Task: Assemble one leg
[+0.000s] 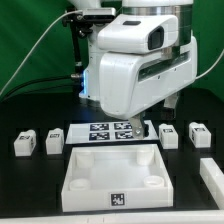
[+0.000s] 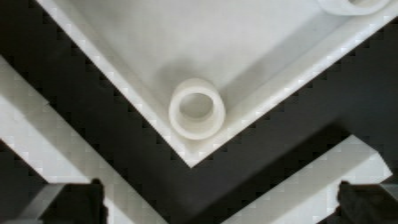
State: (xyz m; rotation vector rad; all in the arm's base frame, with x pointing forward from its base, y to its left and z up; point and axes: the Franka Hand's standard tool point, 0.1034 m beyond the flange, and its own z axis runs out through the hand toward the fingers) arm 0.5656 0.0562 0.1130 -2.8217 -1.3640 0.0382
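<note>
The pincer [image 2: 210, 205] hangs over one corner of the white tray [image 1: 85, 195], where a round socket [image 2: 196, 108] shows. Its fingers [image 2: 54, 200] are spread wide and grip nothing. On the table [image 1: 20, 205], two legs [image 1: 55, 141] stand at the exterior view's left of the marker board [image 1: 112, 131], and two more legs [image 1: 169, 135] at its right, all apart from the tray.

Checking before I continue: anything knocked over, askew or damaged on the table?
Nothing stands out. The tray sits square, and the four legs sit in a row flanking the marker board. A white piece at the exterior view's right edge is cropped.
</note>
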